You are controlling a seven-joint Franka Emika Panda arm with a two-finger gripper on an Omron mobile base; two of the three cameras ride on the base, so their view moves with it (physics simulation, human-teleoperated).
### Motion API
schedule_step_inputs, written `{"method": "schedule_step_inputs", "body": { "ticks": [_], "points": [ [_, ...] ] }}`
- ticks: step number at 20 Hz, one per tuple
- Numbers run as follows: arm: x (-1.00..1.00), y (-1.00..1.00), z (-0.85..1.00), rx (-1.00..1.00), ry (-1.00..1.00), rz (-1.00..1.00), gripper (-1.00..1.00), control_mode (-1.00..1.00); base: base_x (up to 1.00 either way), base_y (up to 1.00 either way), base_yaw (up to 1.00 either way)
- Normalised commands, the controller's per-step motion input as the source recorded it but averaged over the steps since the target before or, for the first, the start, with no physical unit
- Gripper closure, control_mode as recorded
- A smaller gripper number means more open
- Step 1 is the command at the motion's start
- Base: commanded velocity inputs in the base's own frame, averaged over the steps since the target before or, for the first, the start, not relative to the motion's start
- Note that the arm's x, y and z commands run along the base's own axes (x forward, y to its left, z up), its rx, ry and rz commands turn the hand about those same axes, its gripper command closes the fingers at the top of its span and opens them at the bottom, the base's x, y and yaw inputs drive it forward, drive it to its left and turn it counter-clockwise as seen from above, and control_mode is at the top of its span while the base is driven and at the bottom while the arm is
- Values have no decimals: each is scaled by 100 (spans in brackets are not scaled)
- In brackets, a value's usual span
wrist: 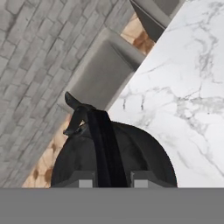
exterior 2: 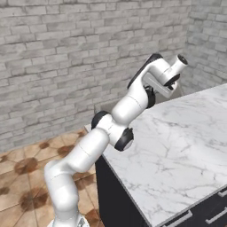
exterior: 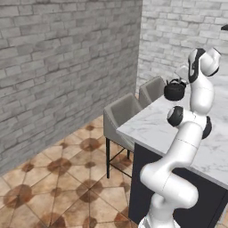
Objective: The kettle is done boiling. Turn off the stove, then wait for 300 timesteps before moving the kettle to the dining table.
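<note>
Kettle [exterior: 174,90] black, squat, arched handle up, held over the dining table [exterior: 156,127] near its left edge, close beside the two grey chairs [exterior: 121,112]. Whether clear of the marble or just touching it: cannot tell from the left base view.

Gripper [wrist: 112,179] clamped on the kettle's top handle [wrist: 103,144], handle strap running straight up between the finger pads [wrist: 81,180] in the hand view. Jaws drawn in tight on the strap.

Hand view: kettle body overlapping the table edge, part over marble, part over floor tiles and the nearer chair's seat. Spout [wrist: 75,114] pointing off toward the brick wall side.

Risks, as judged:
- Release here: base possibly half off the slab edge, then tipping onto the chair or floor. Cause: placement too close to the left edge.
- Swing on the handle: narrow grip on a thin strap, body free to pivot beneath it. Cause: any quick lateral move or sudden stop.
- Hard set-down: height above the marble unclear, so an early opening means a drop and a roll on the round base.
- Contact with a chair back if carried lower along the edge.

Recommended, not observed: carry further right over the marble before lowering.
</note>
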Motion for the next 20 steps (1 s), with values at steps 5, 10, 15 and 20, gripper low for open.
{"method": "schedule_step_inputs", "body": {
  "ticks": [5, 10, 15, 20],
  "points": [
    [17, 0, -22, 5, 0, 3, 100, -100, 0, 0, 0],
    [15, -2, -25, 6, 0, 4, 100, -100, 0, 0, 0],
    [0, -4, -41, 1, 0, 6, 100, -100, 0, 0, 0],
    [0, 0, -43, 0, 0, 3, 100, -100, 0, 0, 0]
  ]
}}
